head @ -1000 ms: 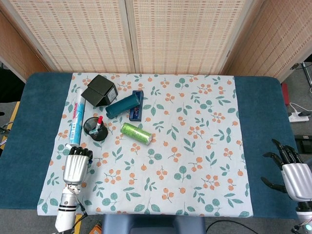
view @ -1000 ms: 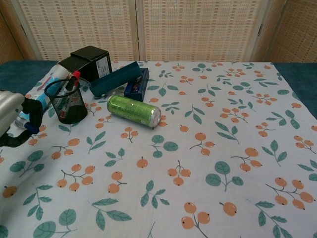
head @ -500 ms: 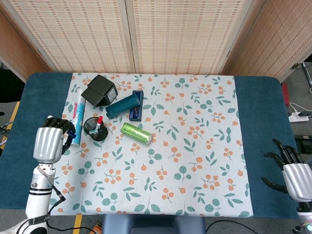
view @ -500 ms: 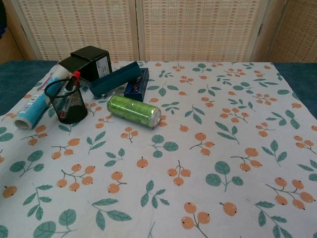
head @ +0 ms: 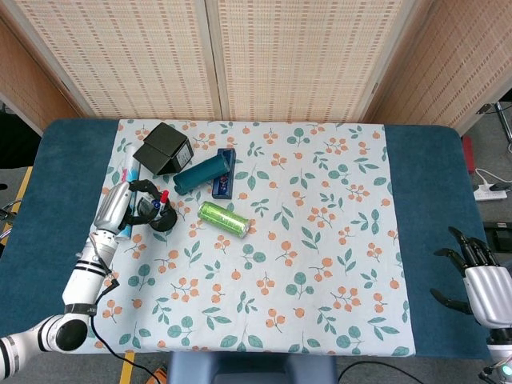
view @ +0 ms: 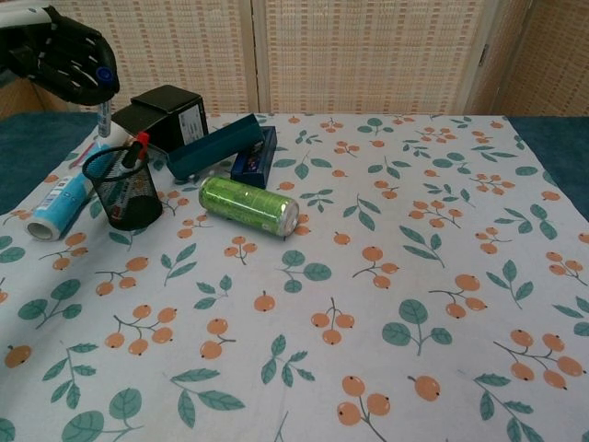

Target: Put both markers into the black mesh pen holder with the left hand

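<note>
The black mesh pen holder [head: 157,214] [view: 123,190] stands at the left of the floral cloth. A red-capped marker [head: 162,200] [view: 138,147] leans inside it. My left hand [head: 120,206] [view: 57,53] hovers just above and left of the holder and grips a blue-capped marker [view: 103,97], which hangs point down over the holder's far rim. In the head view the hand hides most of that marker. My right hand [head: 478,286] hovers open above the table's right edge, far from everything.
Behind the holder sit a black box [head: 162,149] [view: 167,114], a teal cylinder [head: 204,171] [view: 216,147] and a small blue box [head: 225,176] [view: 254,157]. A green can [head: 223,219] [view: 248,204] lies right of the holder, a white-and-blue tube [view: 58,204] left of it.
My left hand has risen from the front-left of the cloth and swung back and inward, carrying the blue-capped marker to above the holder. The right hand stays put.
</note>
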`<move>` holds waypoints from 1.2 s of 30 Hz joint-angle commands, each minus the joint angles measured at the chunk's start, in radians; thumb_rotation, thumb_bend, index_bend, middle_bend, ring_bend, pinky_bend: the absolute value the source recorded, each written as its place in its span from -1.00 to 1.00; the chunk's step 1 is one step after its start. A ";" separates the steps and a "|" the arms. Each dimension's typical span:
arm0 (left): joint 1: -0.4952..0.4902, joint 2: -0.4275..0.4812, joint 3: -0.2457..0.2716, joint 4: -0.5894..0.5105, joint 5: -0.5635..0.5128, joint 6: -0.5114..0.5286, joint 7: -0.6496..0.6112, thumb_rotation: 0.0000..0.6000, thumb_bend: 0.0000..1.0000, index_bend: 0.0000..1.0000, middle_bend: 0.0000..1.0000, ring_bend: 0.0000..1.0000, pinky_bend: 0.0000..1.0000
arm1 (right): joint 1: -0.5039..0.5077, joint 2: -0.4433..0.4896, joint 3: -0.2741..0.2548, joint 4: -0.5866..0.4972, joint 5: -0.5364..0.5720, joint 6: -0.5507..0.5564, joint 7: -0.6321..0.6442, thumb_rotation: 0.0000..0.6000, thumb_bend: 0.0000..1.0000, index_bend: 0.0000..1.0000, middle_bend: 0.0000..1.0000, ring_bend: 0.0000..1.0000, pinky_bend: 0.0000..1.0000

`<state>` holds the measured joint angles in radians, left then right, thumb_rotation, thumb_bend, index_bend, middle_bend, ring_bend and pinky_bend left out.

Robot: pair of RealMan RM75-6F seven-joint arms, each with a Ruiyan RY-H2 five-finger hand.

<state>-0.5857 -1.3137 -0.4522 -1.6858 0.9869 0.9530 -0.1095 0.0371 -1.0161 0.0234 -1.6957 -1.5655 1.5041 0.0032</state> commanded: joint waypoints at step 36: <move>0.222 0.066 0.407 -0.075 0.440 0.611 0.593 1.00 -0.30 -0.64 -0.44 -0.69 -0.58 | 0.002 0.005 -0.012 -0.007 -0.031 0.003 0.013 1.00 -0.89 -0.32 -0.93 -0.74 -0.76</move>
<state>-0.5089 -1.2615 -0.1946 -1.7392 1.2145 1.3307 0.2760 0.0395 -1.0116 0.0121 -1.7025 -1.5958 1.5070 0.0163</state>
